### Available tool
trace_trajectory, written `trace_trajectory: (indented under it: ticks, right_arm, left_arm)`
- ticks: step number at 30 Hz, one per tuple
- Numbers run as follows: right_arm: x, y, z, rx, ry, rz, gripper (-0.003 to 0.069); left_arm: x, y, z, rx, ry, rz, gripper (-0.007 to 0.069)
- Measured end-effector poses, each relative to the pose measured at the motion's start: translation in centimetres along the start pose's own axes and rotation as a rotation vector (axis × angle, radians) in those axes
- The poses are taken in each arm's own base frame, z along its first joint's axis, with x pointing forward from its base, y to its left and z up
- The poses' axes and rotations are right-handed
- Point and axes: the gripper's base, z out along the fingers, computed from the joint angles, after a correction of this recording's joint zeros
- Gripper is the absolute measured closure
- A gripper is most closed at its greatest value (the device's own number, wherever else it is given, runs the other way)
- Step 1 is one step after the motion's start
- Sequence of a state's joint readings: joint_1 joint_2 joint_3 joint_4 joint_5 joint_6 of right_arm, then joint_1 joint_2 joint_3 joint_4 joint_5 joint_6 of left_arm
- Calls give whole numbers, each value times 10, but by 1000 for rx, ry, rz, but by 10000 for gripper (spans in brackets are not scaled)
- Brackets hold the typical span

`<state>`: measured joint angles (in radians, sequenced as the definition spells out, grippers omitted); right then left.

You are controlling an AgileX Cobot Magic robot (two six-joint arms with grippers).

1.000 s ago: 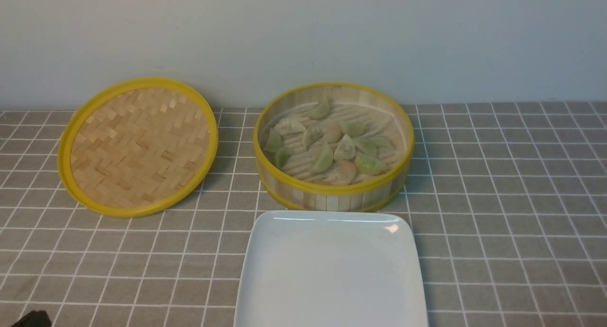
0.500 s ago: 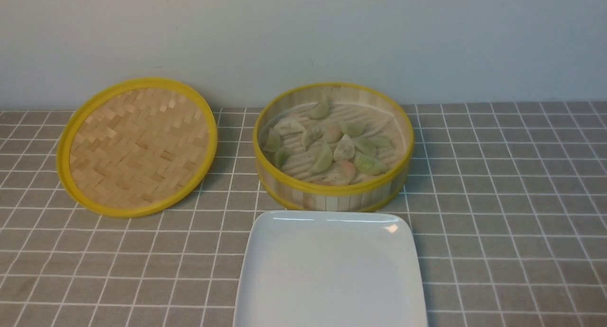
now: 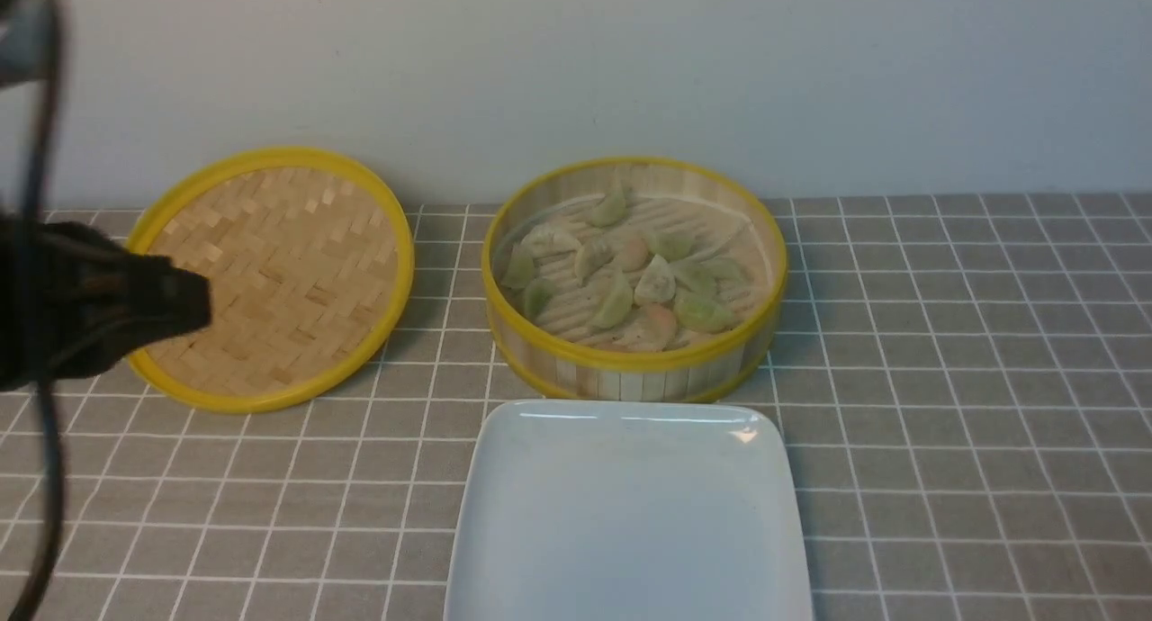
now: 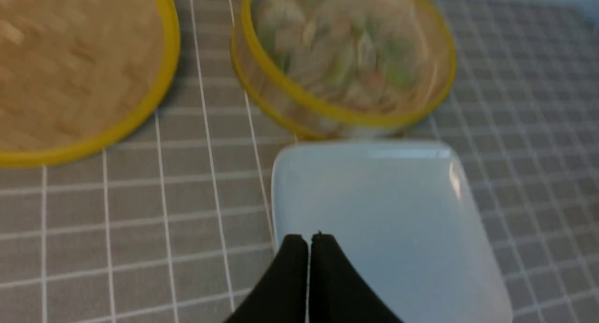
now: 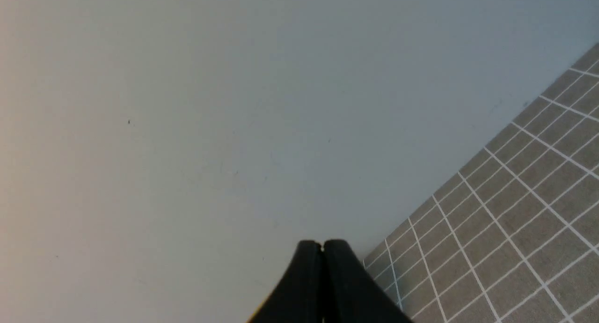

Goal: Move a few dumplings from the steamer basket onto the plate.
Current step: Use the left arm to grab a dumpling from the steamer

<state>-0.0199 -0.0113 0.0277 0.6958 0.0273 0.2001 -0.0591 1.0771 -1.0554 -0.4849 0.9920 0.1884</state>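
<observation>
The steamer basket (image 3: pixel 630 373) stands at the back middle of the table with several pale green and pinkish dumplings (image 3: pixel 657 283) on its slatted floor. The white square plate (image 3: pixel 630 513) lies bare just in front of it. My left gripper (image 3: pixel 193 306) is at the left, in front of the lid, shut and empty. In the left wrist view its fingertips (image 4: pixel 309 241) are closed, seen against the near left part of the plate (image 4: pixel 398 210), with the blurred basket (image 4: pixel 281 86) beyond. My right gripper (image 5: pixel 322 244) is shut and empty, facing the wall; it is out of the front view.
The woven bamboo lid (image 3: pixel 270 279) with a yellow rim leans against the wall at the back left, left of the basket; it also shows in the left wrist view (image 4: pixel 70 70). A grey checked cloth (image 3: pixel 972 405) covers the table. A black cable (image 3: pixel 40 378) hangs at the far left.
My left arm has come up into the front view at the left, in front of the lid's left edge. Basket, dumplings, lid and plate have not moved.
</observation>
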Motion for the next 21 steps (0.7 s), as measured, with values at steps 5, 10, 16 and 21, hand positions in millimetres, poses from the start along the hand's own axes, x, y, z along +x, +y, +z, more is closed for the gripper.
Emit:
trace_trajectory:
  ticks: [5,10,16,21]
  right_arm:
    - [0,16,-2,-19,135,-50,673]
    - [-23,64,7,15,398,-239,672]
    - [-42,95,57,208,853,-506,669]
    - [-39,95,76,277,1088,-559,669]
  left_arm:
    - [-35,8,63,-14,215,80,632]
    - [-55,-8,107,-59,290,230,632]
    - [-83,-34,167,-88,320,391,632]
    - [-101,-42,219,-89,353,439,632]
